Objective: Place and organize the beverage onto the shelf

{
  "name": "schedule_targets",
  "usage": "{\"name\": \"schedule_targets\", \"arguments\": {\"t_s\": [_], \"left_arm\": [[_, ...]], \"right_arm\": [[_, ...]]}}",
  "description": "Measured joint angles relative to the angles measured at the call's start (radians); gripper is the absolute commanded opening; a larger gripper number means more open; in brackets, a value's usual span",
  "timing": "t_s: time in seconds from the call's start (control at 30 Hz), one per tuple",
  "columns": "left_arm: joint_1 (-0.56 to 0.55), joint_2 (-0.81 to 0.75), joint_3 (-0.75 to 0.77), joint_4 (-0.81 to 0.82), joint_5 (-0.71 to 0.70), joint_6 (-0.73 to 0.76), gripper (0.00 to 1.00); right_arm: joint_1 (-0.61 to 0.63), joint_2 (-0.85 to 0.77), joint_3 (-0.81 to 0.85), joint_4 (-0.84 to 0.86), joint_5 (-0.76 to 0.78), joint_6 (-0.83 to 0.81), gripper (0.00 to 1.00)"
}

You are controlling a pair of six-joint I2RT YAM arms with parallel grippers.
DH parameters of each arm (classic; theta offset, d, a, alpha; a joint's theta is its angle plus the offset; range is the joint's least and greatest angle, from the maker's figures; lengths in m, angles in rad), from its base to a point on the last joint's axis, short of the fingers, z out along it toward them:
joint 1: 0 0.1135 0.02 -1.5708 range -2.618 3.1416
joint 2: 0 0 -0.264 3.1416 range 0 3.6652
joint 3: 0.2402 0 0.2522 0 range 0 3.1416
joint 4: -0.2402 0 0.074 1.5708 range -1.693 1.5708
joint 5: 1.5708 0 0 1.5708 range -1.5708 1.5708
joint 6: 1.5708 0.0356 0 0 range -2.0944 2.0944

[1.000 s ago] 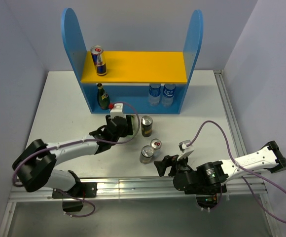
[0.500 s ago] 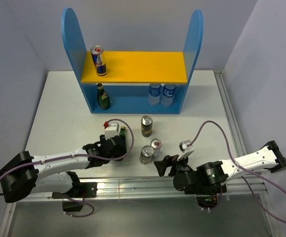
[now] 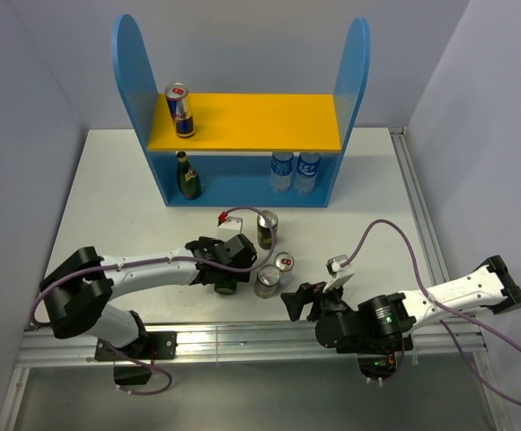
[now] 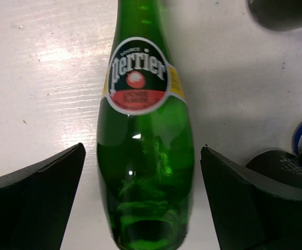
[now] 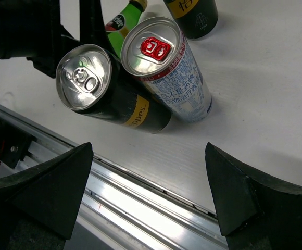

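Top external view: the shelf (image 3: 130, 72) stands at the far side of the table (image 3: 108, 197). A blue-silver can (image 3: 179, 109) stands upright at the left end of the yellow upper board (image 3: 260, 121). On the lower level, a shelved bottle (image 3: 187, 176) stands at the left end. Two blue-and-white containers (image 3: 295, 171) stand side by side right of centre. In front of the shelf, a far dark can (image 3: 267, 229), a silver can (image 3: 284, 262) and a near dark can (image 3: 267, 280) stand in a loose cluster. The left hand (image 3: 223, 272) is low over the table just left of this cluster, with the green bottle (image 3: 226, 288) under it. The right hand (image 3: 289, 303) sits near the front edge, beside the near dark can, holding nothing.

Left wrist view: the left hand is spread. The green bottle sits between the fingers (image 4: 36, 198), neck pointing away from the camera, label facing it. Bare table shows on each side, so neither finger touches the glass. The bottle rests on the table.

Right wrist view: the right hand is spread, with only bare table between its fingers (image 5: 41, 192). The near dark can and the silver can stand close together just beyond the fingertips. The far dark can is behind them. The green bottle's neck shows behind the can tops.
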Motion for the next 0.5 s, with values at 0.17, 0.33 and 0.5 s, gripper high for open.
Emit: {"name": "schedule_targets", "arguments": {"t_s": [0.17, 0.33, 0.5], "left_arm": [[0.000, 0.055, 0.032, -0.031, 0.024, 0.026, 0.99], [0.010, 0.074, 0.059, -0.063, 0.030, 0.064, 0.99], [0.052, 0.113, 0.096, -0.069, 0.042, 0.117, 0.99]], "right_arm": [[0.005, -0.030, 0.000, -0.002, 0.001, 0.000, 0.95], [0.007, -0.034, 0.000, -0.002, 0.003, 0.000, 0.95], [0.012, -0.035, 0.000, -0.002, 0.003, 0.003, 0.95]]}}
